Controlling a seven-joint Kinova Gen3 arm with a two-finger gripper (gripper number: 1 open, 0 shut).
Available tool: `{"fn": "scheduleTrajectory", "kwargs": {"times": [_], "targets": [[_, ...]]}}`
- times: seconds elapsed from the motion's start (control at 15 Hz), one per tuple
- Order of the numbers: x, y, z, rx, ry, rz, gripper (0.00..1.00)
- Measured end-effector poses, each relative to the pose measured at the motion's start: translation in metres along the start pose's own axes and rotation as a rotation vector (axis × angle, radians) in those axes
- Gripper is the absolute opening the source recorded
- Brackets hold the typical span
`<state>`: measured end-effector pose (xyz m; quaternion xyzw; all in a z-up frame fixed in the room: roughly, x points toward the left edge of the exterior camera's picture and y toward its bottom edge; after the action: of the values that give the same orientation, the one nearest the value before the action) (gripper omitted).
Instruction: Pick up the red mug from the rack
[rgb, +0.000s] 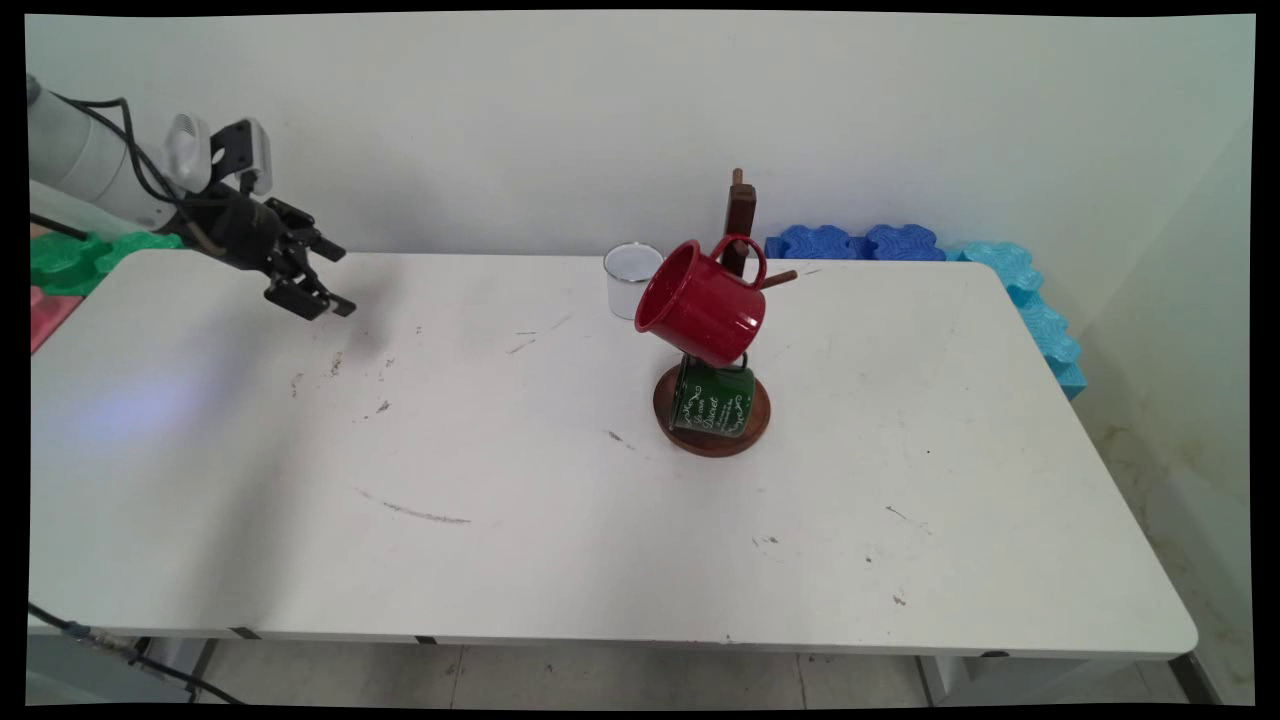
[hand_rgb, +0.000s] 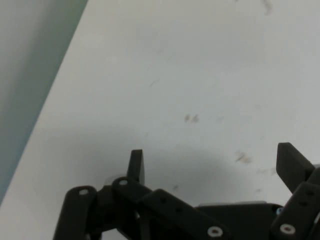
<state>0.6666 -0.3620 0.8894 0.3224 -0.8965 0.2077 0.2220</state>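
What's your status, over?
Hand open, empty, above table's far left. Red mug and green mug hang on mug tree; white mug behind.

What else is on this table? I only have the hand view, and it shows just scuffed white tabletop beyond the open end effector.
Observer: The main view shows a wooden mug stand on the table, far to the picture's right of the end effector.
Operator: Is anything on the stand?
Observer: A red mug hangs tilted from a peg by its handle.
Operator: Is that the only mug?
Observer: No. A green mug sits lower, at the stand's round base.
Operator: Any others?
Observer: A white mug stands upright on the table behind the red one.
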Motion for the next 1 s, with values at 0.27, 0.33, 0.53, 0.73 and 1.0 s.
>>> {"fn": "scheduleTrajectory", "kwargs": {"times": [0.27, 0.33, 0.53, 0.73, 1.0], "targets": [[0.025, 0.028, -0.008, -0.031, 0.041, -0.013, 1.0], [0.032, 0.036, -0.009, -0.04, 0.054, -0.016, 1.0], [0.05, 0.054, -0.014, -0.063, 0.086, -0.024, 1.0], [0.07, 0.071, -0.018, -0.088, 0.121, -0.032, 1.0], [0.095, 0.09, -0.023, -0.127, 0.164, -0.033, 1.0]]}}
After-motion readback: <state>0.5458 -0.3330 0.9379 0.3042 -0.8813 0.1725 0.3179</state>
